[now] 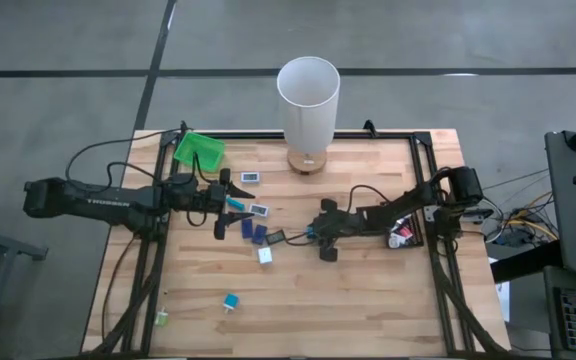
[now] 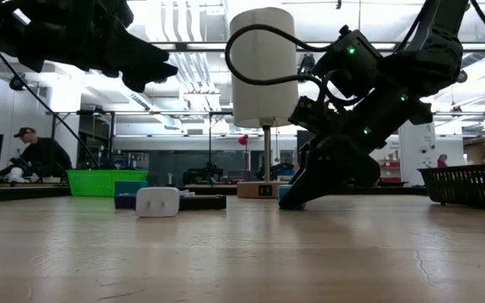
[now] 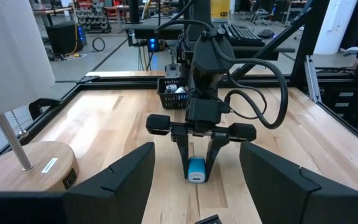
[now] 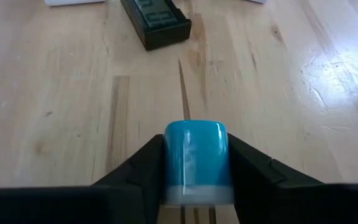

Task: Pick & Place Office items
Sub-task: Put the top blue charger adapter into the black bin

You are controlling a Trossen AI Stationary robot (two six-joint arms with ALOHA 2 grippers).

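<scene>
Right hand (image 4: 196,165): pressed onto a teal piece (image 4: 197,160) with a pale band at its base; one dark finger (image 4: 138,171) touches each side of it. In the high view the hand (image 1: 313,235) sits at mid-bench, pointing toward the left arm.
Held teal piece: pinched at bench level; the left wrist view shows it (image 3: 196,169) upright between the two fingers, on or just above the wood, which cannot be told.
Black flat item (image 4: 156,20): lies on the bench just beyond the held piece, apart from it; in the high view (image 1: 276,237) it is just left of the right hand.
Left hand (image 1: 230,203): hovers over the left half of the bench; fingers (image 3: 114,186) spread, with nothing between them in the left wrist view.
Office items, loose: dark blue rectangles (image 1: 247,227) and (image 1: 260,234) and a white block (image 1: 265,255) lie near the left hand; a white-framed piece (image 1: 250,177) lies farther back; a teal bit (image 1: 231,301) lies near the front edge, well apart from the rest.
Green tray (image 1: 198,150): back left corner of the bench.
Black basket (image 3: 173,93): right side of the bench, beside the right arm, with small pieces inside.
White cylinder (image 1: 308,100): stands on a round wooden base (image 1: 307,161) at the back centre.
Bench (image 1: 368,300): light wood in a black frame.
Room beyond: a person (image 2: 39,156) sits at far left in the low view.
</scene>
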